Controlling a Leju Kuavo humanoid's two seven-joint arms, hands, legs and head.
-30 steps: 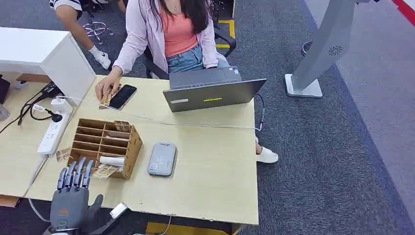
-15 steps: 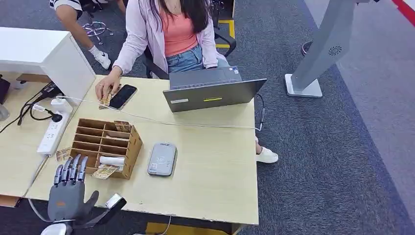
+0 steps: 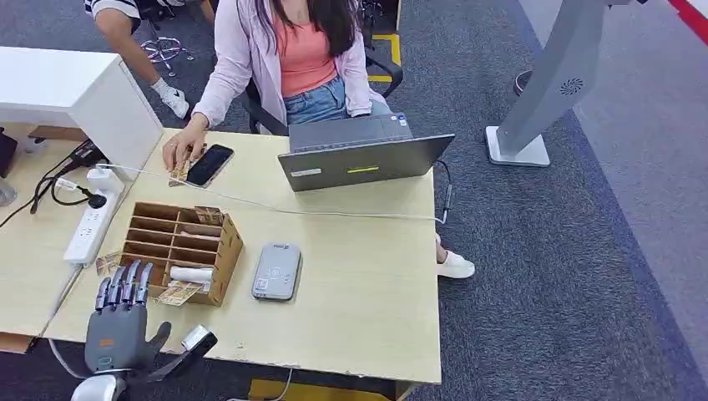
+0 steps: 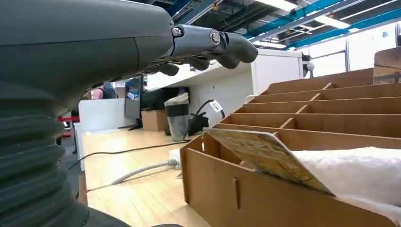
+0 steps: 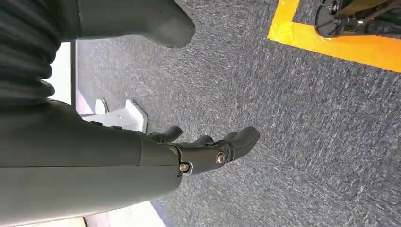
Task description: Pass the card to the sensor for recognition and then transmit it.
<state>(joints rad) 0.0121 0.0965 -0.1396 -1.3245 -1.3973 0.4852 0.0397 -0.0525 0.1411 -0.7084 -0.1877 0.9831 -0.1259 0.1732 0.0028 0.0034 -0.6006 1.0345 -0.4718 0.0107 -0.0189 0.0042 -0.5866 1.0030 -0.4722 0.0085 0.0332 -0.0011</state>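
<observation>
- Two hands, both empty: left hand (image 3: 117,322), fingers spread, hovers just short of the wooden organizer (image 3: 179,251); right hand (image 5: 208,151) hangs loosely open over carpet.
- Card (image 3: 178,293) lies in the organizer's near compartment, beside the grey card reader (image 3: 276,271).

Grey sensor (image 3: 276,271), brown organizer (image 3: 177,242), patterned card (image 3: 179,292).

On the bench (image 3: 359,284): one wooden organizer (image 3: 179,249), one grey card sensor (image 3: 276,271), one laptop (image 3: 359,154), one phone (image 3: 209,164), one white power strip (image 3: 92,224). Two people sit nearby.
</observation>
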